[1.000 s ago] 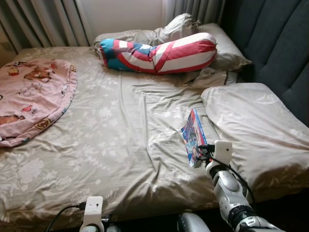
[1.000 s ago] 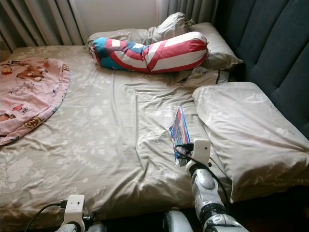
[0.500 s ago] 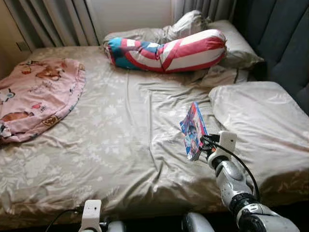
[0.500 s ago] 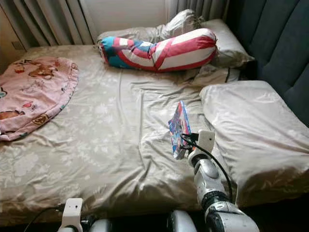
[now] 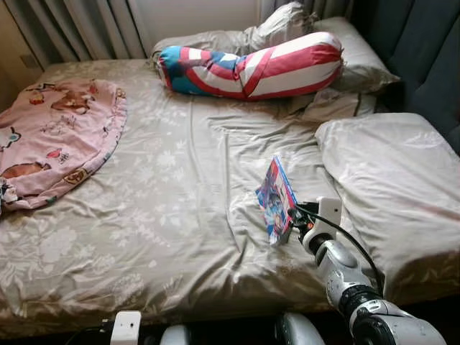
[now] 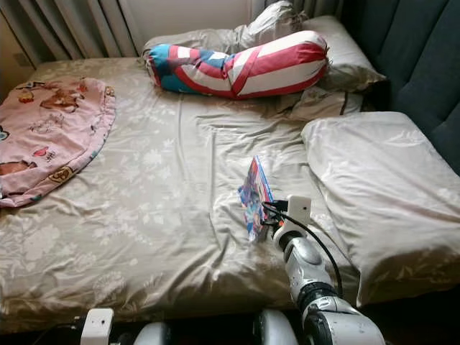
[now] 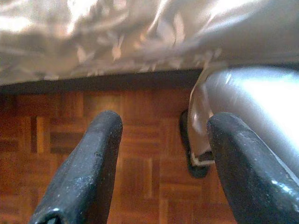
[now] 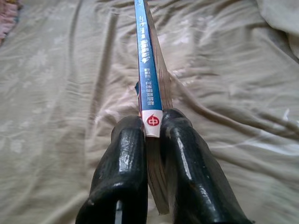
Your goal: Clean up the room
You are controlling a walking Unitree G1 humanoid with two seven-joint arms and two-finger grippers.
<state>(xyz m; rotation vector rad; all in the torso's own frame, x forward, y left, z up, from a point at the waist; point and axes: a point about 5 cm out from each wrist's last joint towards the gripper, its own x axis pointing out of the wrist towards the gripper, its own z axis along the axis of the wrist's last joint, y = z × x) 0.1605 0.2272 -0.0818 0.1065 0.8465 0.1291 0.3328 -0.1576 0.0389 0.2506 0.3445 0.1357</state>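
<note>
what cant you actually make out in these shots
- Book: cover art too small in the left eye view; the right wrist view sees it edge-on, clamped by the right pincer, spine print too small to read.
- Pink blanket: cut off by the frame's left edge.
- Left pincer: open over wood floor; the bed sheet above is blurred.

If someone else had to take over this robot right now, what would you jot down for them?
Right gripper: jaws shut on a thin book, held on edge just above the bed sheet, beside the big pillow.
Left gripper: jaws open, holding nothing, hanging low over the wood floor by the bed's edge.
Done: book grasped.
Left: put the book away; the pink blanket and striped bolster lie on the bed, untidied.
</note>
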